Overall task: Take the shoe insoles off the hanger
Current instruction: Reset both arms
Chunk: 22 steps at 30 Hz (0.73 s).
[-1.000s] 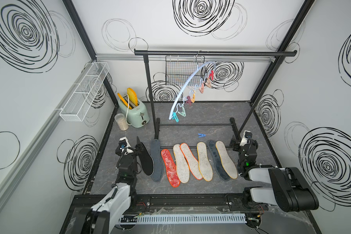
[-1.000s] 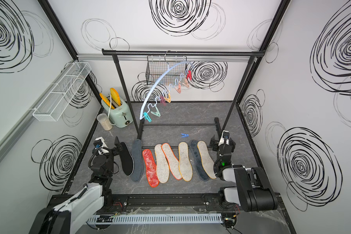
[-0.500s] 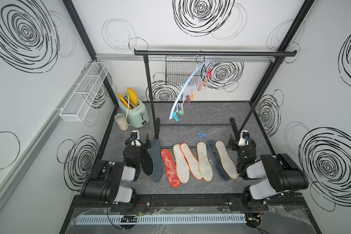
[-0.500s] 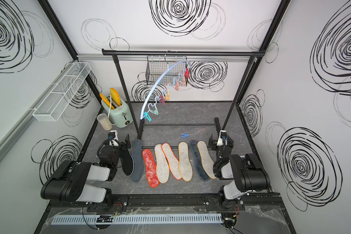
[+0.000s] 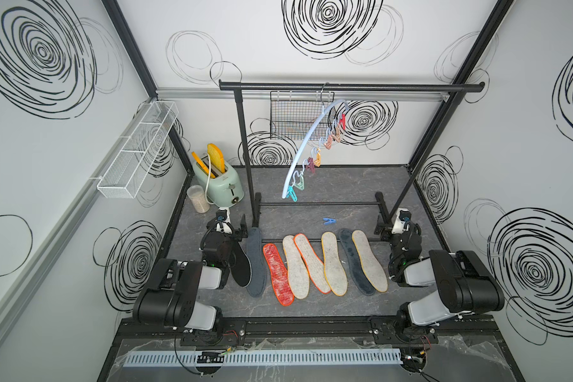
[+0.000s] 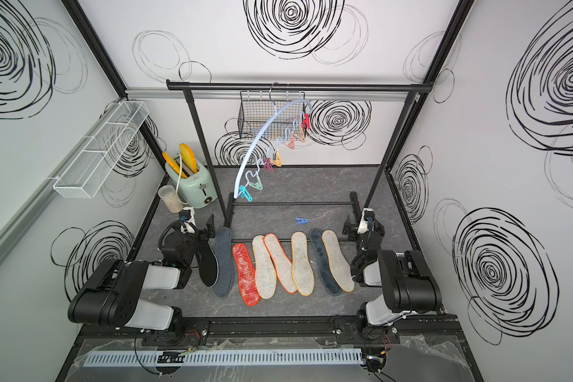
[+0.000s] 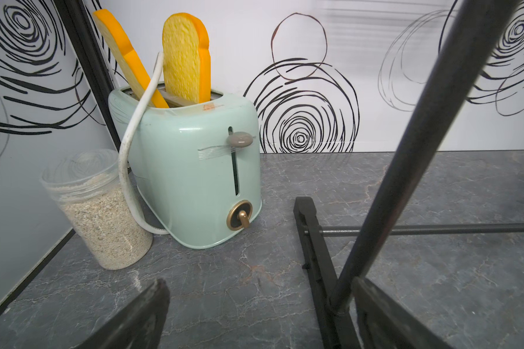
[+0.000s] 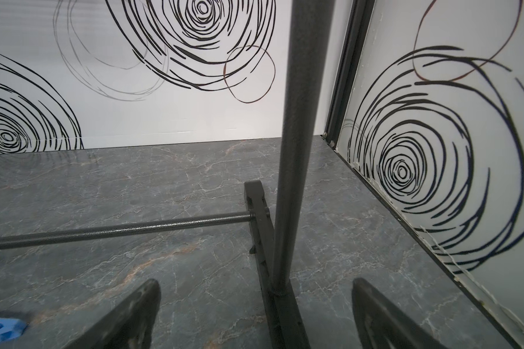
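Observation:
Several shoe insoles lie side by side on the grey table: a red-orange mesh one, off-white felt ones and dark ones. The pale-blue hanger hangs tilted from the black rail, and its pegs hold nothing. My left gripper rests low beside the leftmost dark insole, open and empty. At the right end of the row my right gripper stands open and empty, with the rail's right post just ahead of it.
The black garment rail spans the back, its feet and crossbars on the table. A mint toaster and a jar of grain stand back left. A loose blue peg lies behind the insoles. A black mesh basket hangs on the back wall.
Both arms have folded into low poses at the table's sides, and the left gripper has shifted toward the rail's left foot. The hanger has swung slightly. Both grippers stay open.

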### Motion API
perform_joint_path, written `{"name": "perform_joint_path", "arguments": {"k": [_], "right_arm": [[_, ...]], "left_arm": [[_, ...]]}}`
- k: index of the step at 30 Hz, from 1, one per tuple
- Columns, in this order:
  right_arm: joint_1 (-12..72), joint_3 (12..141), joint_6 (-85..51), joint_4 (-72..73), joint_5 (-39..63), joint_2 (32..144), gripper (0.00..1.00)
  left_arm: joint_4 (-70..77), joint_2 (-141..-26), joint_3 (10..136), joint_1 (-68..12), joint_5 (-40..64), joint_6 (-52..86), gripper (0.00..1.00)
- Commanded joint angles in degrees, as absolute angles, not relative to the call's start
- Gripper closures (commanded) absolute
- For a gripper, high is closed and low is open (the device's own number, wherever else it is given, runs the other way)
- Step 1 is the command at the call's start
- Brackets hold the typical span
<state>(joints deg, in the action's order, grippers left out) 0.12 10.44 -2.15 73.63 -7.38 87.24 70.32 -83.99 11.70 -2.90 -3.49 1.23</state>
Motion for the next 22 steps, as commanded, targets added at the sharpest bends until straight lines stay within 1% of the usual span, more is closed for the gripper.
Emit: {"name": "perform_joint_path", "arguments": {"k": [1, 22], "right_arm": [[0.02, 10.81, -2.42, 73.8, -6.68, 86.53, 0.01], [0.02, 10.79, -2.46, 73.84, -6.68, 86.41, 0.01]], "left_arm": [[72.86, -83.92, 12.2, -3.12, -3.52, 0.08, 0.02], [72.38, -83.87, 12.4, -2.62, -2.64, 0.34, 0.02]]}}
